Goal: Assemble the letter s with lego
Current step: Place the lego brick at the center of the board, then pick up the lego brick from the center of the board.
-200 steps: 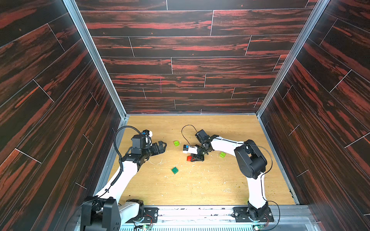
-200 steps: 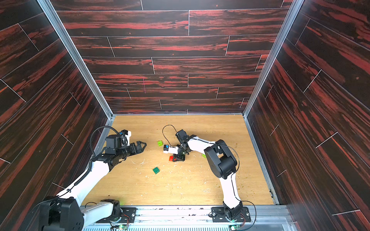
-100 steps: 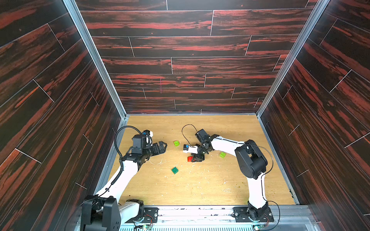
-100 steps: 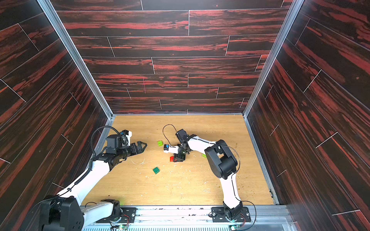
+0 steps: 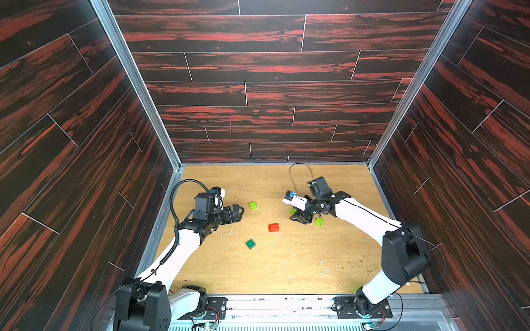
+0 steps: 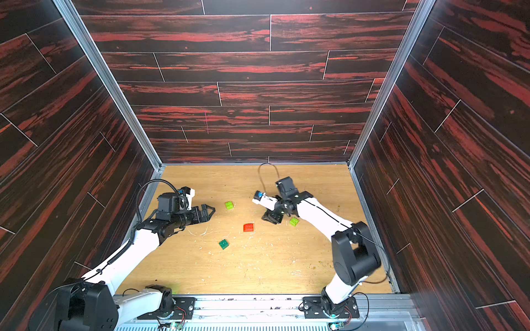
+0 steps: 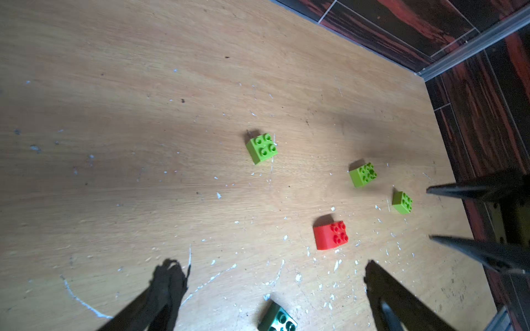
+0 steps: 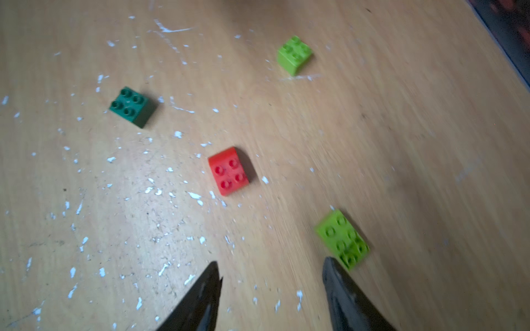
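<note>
The wooden table [image 5: 286,272] fills the lower middle of both top views. Centre-left, the left gripper [image 5: 239,213] gapes wide and empty. Centre-right, the right gripper [image 5: 298,218] stands part-open, gripping nothing. A lime brick [image 5: 292,211] lies just beside it, outside the jaws. The red brick [image 5: 273,227] lies loose between the grippers.

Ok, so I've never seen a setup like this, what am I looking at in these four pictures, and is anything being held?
These are two white robot arms at a wooden table, each ending in a two-fingered gripper. Both top views look down on the whole scene. The two close-ups come from cameras on the wrists; the dark prongs are gripper fingers. Five loose toy bricks lie on the table: a red brick, a dark green brick and three lime green bricks. None are joined. The left gripper and right gripper are both open, holding nothing.
</note>
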### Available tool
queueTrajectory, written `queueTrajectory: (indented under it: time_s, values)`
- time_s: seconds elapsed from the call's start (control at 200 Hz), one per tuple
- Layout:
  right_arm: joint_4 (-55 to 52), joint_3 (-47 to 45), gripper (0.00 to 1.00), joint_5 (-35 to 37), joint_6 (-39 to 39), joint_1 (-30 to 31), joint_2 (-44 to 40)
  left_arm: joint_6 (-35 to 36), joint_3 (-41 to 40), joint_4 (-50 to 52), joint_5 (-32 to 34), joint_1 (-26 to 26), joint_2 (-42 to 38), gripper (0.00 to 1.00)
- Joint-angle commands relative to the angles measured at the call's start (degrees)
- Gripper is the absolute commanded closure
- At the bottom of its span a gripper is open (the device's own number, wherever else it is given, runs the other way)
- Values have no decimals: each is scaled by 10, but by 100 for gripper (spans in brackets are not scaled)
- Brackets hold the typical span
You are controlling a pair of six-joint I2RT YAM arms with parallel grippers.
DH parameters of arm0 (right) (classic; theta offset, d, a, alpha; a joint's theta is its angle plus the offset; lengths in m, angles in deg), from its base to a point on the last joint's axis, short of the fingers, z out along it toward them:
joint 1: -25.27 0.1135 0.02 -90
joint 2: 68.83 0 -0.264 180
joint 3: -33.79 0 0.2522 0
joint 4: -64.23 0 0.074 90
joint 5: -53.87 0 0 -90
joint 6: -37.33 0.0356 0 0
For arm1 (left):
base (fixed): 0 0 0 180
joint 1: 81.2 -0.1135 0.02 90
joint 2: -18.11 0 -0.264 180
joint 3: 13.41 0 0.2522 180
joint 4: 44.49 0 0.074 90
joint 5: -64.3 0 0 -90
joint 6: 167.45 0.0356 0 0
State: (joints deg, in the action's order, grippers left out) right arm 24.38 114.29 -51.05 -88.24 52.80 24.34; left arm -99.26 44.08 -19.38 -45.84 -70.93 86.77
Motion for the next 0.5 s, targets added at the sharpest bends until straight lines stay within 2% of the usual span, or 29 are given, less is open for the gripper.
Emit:
queueTrajectory:
  time_s: [0.0,0.095,0.195,0.301,0.496]
  values:
    - [-25,-40,40,45,48,-6,-53,11,18,12,2,14,9,0]
    - [-28,-77,40,81,44,-22,-85,11,17,6,-1,21,13,0]
    - [-41,-89,39,119,49,-45,-81,3,15,-11,-17,27,18,0]
    - [-43,-104,39,120,53,-87,-78,-8,12,-28,-37,34,19,0]
    - [-42,-99,39,114,38,-109,-53,-24,13,-57,-68,38,27,0]
